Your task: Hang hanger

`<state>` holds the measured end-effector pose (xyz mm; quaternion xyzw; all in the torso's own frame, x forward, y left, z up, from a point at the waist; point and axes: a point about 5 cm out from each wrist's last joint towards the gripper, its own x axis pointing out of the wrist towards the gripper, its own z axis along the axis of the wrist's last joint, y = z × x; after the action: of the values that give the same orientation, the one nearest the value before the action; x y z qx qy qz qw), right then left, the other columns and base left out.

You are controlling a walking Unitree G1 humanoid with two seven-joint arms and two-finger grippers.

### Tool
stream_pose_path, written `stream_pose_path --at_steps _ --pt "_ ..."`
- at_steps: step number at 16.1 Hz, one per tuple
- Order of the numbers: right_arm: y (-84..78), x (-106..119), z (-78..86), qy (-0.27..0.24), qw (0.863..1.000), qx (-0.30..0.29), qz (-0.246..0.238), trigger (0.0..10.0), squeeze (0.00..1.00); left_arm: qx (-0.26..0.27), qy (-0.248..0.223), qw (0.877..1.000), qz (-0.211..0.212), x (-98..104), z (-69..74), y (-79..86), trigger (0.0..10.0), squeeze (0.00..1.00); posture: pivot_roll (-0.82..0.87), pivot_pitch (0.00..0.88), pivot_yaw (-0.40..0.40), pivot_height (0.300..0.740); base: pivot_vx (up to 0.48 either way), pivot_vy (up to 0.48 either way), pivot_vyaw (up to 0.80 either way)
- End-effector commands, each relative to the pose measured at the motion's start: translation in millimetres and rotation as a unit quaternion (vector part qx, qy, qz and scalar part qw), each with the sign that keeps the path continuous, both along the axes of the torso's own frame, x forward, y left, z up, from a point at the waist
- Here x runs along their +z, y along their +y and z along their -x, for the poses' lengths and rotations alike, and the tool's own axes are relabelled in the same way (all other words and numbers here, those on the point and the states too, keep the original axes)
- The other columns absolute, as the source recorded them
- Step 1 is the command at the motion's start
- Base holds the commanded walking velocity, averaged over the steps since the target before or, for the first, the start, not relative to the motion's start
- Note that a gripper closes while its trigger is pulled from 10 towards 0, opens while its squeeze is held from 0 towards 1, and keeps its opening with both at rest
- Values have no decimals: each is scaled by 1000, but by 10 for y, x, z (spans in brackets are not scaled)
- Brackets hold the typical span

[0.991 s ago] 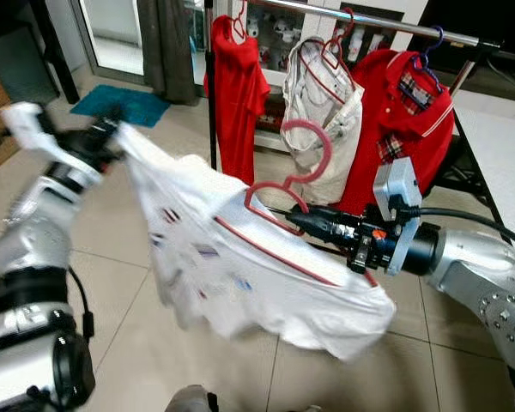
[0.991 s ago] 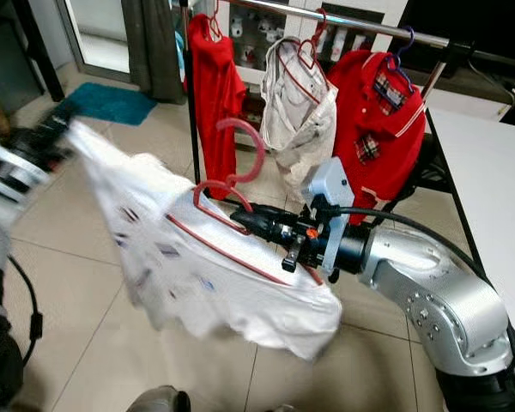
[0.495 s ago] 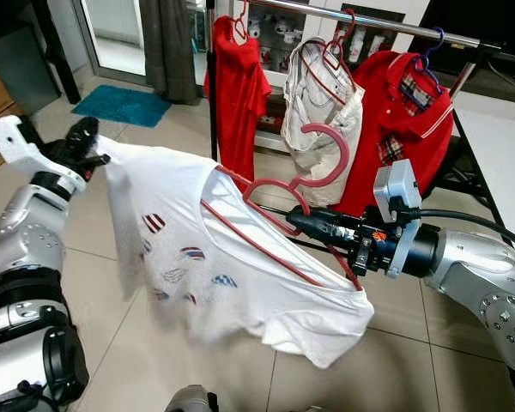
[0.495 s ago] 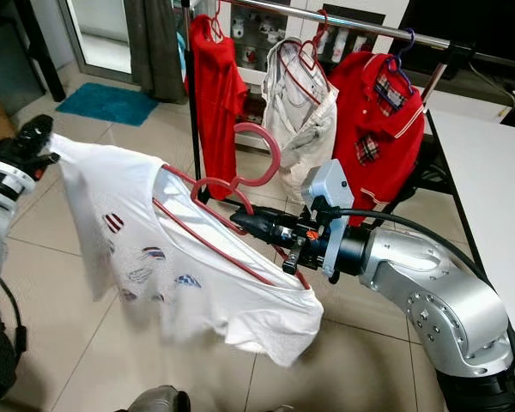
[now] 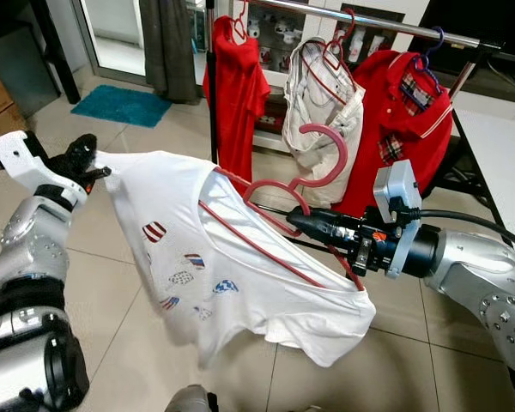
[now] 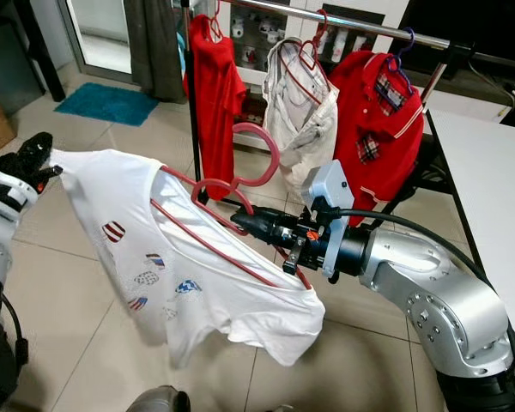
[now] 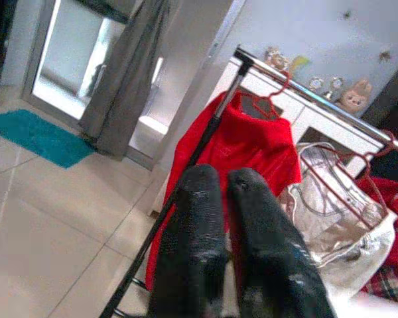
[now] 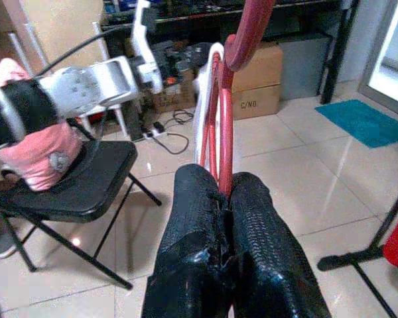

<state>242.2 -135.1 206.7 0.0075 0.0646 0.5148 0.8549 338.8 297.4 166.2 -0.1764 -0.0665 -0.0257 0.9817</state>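
Note:
A red plastic hanger (image 5: 302, 176) carries a white T-shirt (image 5: 232, 257) with small printed patches. My right gripper (image 5: 296, 219) is shut on the hanger's frame just below the hook, holding it out in front of the clothes rail (image 5: 360, 19). Out to the left, my left gripper (image 5: 86, 159) is shut on the T-shirt's sleeve, stretching the cloth sideways. The hook points up and sits below the rail, in front of the garments. In the right wrist view the red hanger (image 8: 224, 112) rises from between the closed fingers (image 8: 192, 238).
The rail holds a red shirt (image 5: 236, 86), a white garment (image 5: 322, 112) on a red hanger and a red polo (image 5: 403, 120) on a blue hanger. A white table (image 5: 506, 163) stands at the right. A teal mat (image 5: 120, 105) lies on the tiled floor by the door.
The T-shirt has stopped swinging and now hangs spread between both grippers. My left gripper has dropped slightly and come nearer while holding the sleeve. The right gripper has barely moved.

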Motion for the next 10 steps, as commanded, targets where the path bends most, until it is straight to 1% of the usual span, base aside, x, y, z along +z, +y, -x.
stream_pose_path --at_steps 1,2,3,5,6,7,8,9,10 --pt "-96 -34 -60 13 999 -45 10 10000 0 -21 -4 999 -26 25 -3 -72 10000 1000 15 35 -54 740 0 0 0" --pt "-143 -83 -103 33 996 -78 4 10000 0 -29 0 999 -32 9 14 -92 10000 1000 19 37 -54 740 0 0 0" --pt "-152 -96 -103 36 996 -84 1 10000 0 -31 2 999 -39 4 25 -100 10000 1000 21 38 -54 740 0 0 0" --pt "-170 -174 -96 48 993 -106 3 10000 0 -53 10 995 -86 -18 73 -194 10000 1000 33 40 -58 740 0 0 0" --pt "-175 -201 -93 50 992 -114 4 10000 0 -58 10 993 -99 -26 90 -225 10000 1000 33 40 -58 740 0 0 0" --pt "-188 -240 -103 53 989 -138 5 10000 0 -61 12 991 -115 -32 114 -276 10000 1000 35 40 -57 740 0 0 0" --pt "-238 -348 -195 49 969 -241 -4 10000 0 -66 28 989 -133 -74 173 -472 10000 1000 36 43 -52 740 0 0 0" --pt "-259 -384 -227 55 958 -282 -19 10000 0 -72 38 987 -140 -99 199 -559 10000 980 38 43 -50 740 0 0 0" --pt "-262 -418 -256 61 945 -321 -34 10000 0 -94 45 981 -163 -145 236 -723 10000 0 41 46 -47 740 0 0 0"
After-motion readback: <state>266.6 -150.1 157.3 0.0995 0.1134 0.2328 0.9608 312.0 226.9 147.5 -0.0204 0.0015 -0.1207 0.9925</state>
